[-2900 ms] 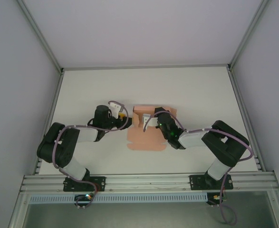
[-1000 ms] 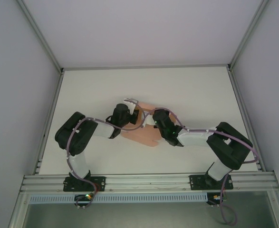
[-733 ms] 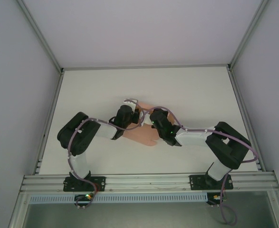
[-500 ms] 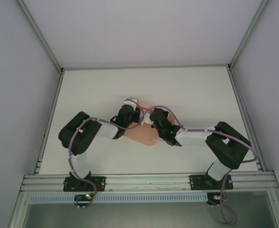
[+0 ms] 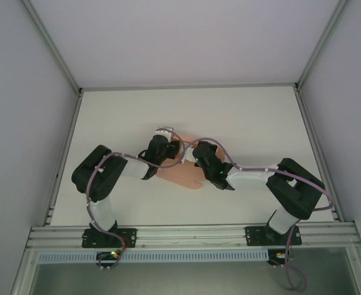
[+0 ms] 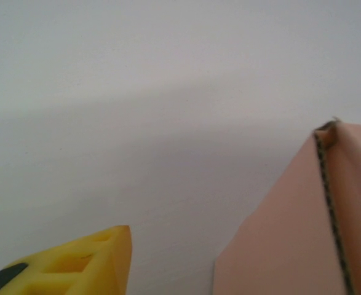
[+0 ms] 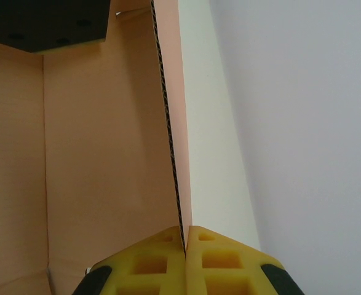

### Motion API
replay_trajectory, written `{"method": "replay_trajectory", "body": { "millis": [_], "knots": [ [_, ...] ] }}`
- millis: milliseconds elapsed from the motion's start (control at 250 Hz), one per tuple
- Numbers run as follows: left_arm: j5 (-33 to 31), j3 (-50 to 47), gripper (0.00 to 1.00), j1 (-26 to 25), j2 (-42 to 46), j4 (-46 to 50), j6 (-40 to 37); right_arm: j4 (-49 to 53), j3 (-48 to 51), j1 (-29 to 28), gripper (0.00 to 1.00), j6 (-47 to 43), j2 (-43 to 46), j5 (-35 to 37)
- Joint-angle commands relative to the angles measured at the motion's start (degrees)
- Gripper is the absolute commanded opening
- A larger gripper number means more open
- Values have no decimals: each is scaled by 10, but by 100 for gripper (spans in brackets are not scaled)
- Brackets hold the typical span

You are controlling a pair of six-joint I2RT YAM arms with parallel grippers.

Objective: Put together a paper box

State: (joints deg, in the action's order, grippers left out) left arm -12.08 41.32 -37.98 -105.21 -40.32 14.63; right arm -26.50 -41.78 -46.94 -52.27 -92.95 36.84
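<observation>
Ok, paper box [image 5: 179, 175] sits mid-table [image 5: 241, 117], right between your two wrists, the flat pink part poking out toward the near side. R gripper [image 7: 185, 232] is pinched fully closed on the cut top edge of an upright wall; you can see the card running straight down between the yellow pads. L gripper [image 5: 171, 142] is at the box's far-left corner. In the L wrist view one yellow finger [image 6: 100, 261] stands well off to the side and a raised pink corner fills the other side, so the jaws read as parted. Can't tell if any card is between them, and it doesn't look clamped. Handling-wise, judging by the fluting on that cut edge, this is thin corrugated card. It's prob very light, fairly stiff across a panel, floppy at the creases and easy to crush or dent if you squeeze hard. It'll likely slide on the smooth top w/ any sideways push, so you'll want one side pinned while the other folds. Best hold, imo, is a wall's top edge close to a corner or crease, pads flat on both faces, not mid-panel where it bows. Looks-wise it's salmon pink all over, matte, no print. Inside the R wrist view two walls meet at a clean corner, so it's partly stood up, not closed.
</observation>
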Motion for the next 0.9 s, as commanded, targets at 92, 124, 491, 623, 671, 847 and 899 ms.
{"method": "replay_trajectory", "body": {
  "millis": [92, 124, 491, 623, 671, 847, 899],
  "knots": [
    [-44, -8, 55, 23, 12, 1, 1, 57, 16, -11, 0, 17, 6, -43],
    [-45, -7, 54, 24, 12, 2, 2, 58, 16, -11, 0, 17, 5, -42],
    [-32, 15, 41, 12, 3, -29, -23, 66, 9, -10, 0, 23, -7, -51],
    [-40, 24, 3, 12, -9, -24, -21, 68, 9, -10, 0, 23, -7, -54],
    [-42, 21, 0, 12, -10, -31, -20, 67, 9, -8, 0, 27, -7, -54],
    [-38, 11, 0, 12, -8, -39, -37, 60, 18, -6, 55, 67, 29, -70],
    [-27, 6, 0, 12, -6, -40, -43, 62, 23, -4, 60, 89, 57, -85]
  ]
}}
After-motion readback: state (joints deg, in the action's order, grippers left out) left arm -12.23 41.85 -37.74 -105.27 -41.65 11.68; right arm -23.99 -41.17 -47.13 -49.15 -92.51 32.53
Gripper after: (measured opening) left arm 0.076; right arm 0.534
